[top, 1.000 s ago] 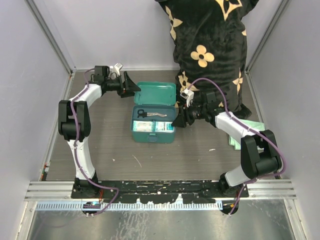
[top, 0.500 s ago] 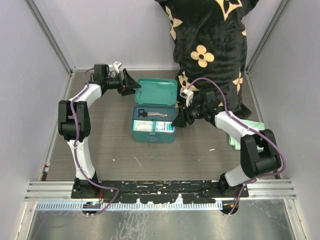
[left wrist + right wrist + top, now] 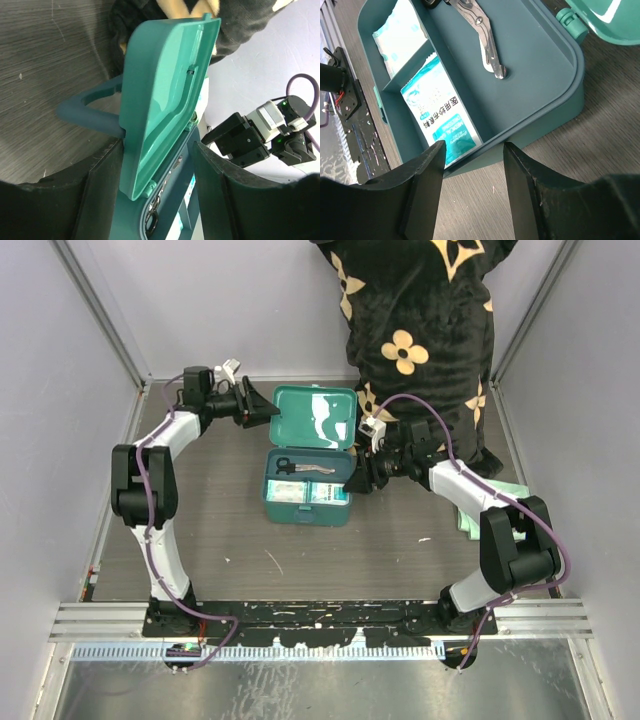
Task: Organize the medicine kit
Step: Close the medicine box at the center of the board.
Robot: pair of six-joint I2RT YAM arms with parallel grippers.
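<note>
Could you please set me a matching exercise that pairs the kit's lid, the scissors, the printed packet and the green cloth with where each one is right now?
Things:
1. lid
2. scissors
3. printed packet
4. pale green cloth

Places:
A. in a small front compartment of the medicine kit
B. on the table, to the right of the kit
C. tilted up, between the fingers of the left gripper
D. in the kit's long back compartment

Pairs: 1-C; 2-D; 3-A; 4-B
</note>
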